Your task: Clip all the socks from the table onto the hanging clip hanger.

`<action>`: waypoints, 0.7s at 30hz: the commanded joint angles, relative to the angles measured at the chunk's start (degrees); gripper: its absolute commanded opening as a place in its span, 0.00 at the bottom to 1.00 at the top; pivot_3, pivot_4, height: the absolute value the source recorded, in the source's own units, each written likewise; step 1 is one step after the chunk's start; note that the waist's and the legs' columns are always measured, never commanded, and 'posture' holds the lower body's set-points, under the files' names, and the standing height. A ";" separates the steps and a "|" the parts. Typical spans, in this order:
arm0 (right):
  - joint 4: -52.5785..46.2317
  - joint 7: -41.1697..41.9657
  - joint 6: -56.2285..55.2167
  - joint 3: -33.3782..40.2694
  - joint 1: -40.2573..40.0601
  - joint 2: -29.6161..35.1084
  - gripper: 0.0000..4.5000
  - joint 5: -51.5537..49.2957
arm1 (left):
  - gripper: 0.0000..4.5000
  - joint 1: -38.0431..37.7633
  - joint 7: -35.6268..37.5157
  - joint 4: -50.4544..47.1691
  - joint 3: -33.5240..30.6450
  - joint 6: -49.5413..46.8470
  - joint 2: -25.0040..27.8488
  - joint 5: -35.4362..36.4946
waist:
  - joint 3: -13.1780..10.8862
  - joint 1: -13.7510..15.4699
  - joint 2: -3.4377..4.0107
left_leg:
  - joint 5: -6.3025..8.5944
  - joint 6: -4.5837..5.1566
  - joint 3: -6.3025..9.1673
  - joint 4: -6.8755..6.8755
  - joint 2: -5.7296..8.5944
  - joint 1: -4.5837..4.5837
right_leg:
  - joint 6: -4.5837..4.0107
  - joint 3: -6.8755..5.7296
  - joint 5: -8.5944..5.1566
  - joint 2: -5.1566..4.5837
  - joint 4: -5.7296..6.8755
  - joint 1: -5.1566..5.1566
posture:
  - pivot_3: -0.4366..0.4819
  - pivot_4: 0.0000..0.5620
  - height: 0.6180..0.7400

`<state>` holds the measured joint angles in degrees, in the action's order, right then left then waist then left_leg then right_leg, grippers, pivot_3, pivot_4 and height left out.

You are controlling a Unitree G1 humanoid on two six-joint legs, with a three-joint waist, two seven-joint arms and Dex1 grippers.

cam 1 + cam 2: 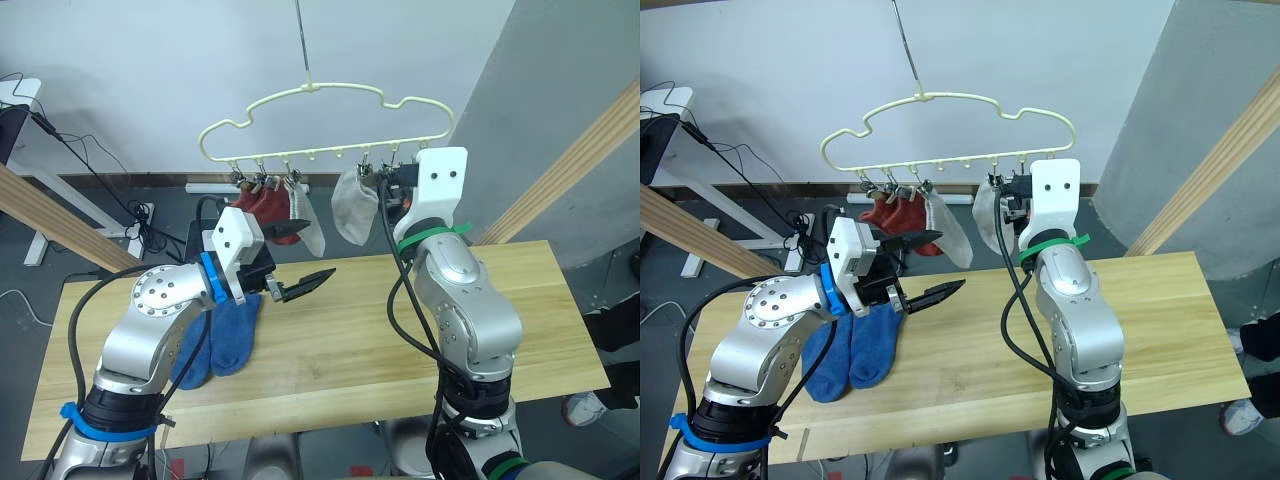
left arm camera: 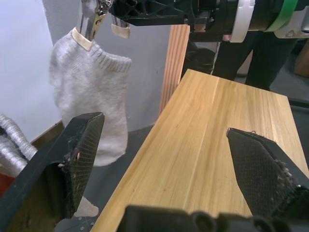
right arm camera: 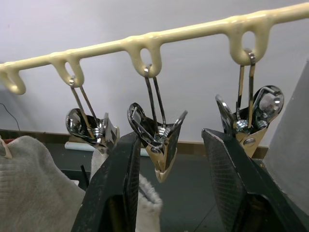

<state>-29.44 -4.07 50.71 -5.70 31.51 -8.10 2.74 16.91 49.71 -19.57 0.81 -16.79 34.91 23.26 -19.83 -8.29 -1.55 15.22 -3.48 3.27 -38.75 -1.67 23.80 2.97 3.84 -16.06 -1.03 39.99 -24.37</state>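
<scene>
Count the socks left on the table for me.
2: both blue socks lie side by side on the table, under the left gripper. More may be hidden behind the arms.

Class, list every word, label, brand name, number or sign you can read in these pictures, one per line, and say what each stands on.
None: no readable text appears in any view.
The clip hanger and its metal clips bear no lettering.
The socks and the table are unmarked.
The left gripper and right gripper carry no legible label.
</scene>
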 commanded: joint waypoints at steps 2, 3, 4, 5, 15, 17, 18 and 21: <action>-0.98 -1.23 -2.21 0.56 1.59 -1.72 0.46 -0.61 | 1.00 0.51 0.51 -0.63 0.10 1.14 -0.17 -0.10 | 0.00 -0.01 0.00 | 0.00 0.00 0.00 0.00 0.00 0.00 | 0.00 0.00 0.00 0.00 0.00 0.00 | 0.25 0.52 1.00; -0.86 -1.31 -2.28 0.72 1.79 -1.98 0.46 -0.84 | 1.00 0.53 0.54 -0.62 0.14 1.14 -0.19 -0.11 | 0.00 -0.01 0.00 | 0.00 0.00 0.00 0.00 0.00 0.00 | 0.00 0.00 0.00 0.00 0.00 0.00 | 0.25 0.52 1.00; -0.78 -1.38 -2.32 0.80 1.93 -2.12 0.46 -1.02 | 1.00 0.55 0.56 -0.62 0.17 1.13 -0.20 -0.11 | 0.00 -0.01 0.00 | 0.00 0.00 0.00 0.00 0.00 0.00 | 0.00 0.01 0.00 0.00 0.00 0.00 | 0.25 0.52 1.00; -0.68 -1.40 -2.28 0.84 2.12 -2.30 0.46 -1.30 | 1.00 0.58 0.54 -0.63 0.19 1.09 -0.23 -0.11 | 0.00 -0.01 0.00 | 0.00 0.00 -0.01 0.00 0.00 0.00 | 0.00 0.01 0.00 0.00 0.00 0.00 | 0.25 0.52 1.00; -0.46 -1.84 -1.57 -0.46 3.83 -2.75 0.46 -3.01 | 1.00 0.65 0.73 -0.56 0.14 0.94 -0.39 -0.20 | 0.00 -0.02 0.00 | 0.00 0.00 -0.01 0.00 0.00 0.00 | 0.00 0.01 0.00 0.00 0.00 0.00 | 0.25 0.51 1.00; -0.84 -1.60 -1.26 -1.21 3.65 -2.00 0.46 -2.82 | 1.00 0.62 0.76 -0.49 0.15 1.07 -0.47 -0.31 | 0.01 -0.03 0.00 | 0.00 0.00 0.00 0.00 0.00 0.00 | 0.00 0.00 0.00 0.00 0.00 0.00 | 0.25 0.51 1.00; -1.01 -1.45 -1.10 -1.50 3.52 -1.66 0.46 -2.75 | 1.00 0.61 0.82 -0.47 0.16 1.15 -0.49 -0.38 | 0.01 -0.03 0.00 | 0.00 0.00 0.00 0.00 0.00 0.00 | 0.00 0.00 0.00 0.00 0.00 0.00 | 0.25 0.51 1.00; -2.13 -0.64 -0.19 -2.31 2.84 0.13 0.46 -2.26 | 1.00 0.65 0.87 -0.49 0.11 1.12 -0.59 -0.37 | 0.01 -0.03 0.00 | 0.00 0.00 0.00 0.00 0.00 0.00 | 0.00 0.00 0.00 0.00 0.00 0.00 | 0.25 0.51 1.00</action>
<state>-28.40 -5.09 50.65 -6.84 32.95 -7.83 0.57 17.15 50.61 -19.38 0.86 -16.79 34.56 23.06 -19.82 -8.32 -1.55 15.22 -3.48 3.27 -38.75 -1.67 23.80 2.97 3.85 -16.06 -1.04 39.99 -24.37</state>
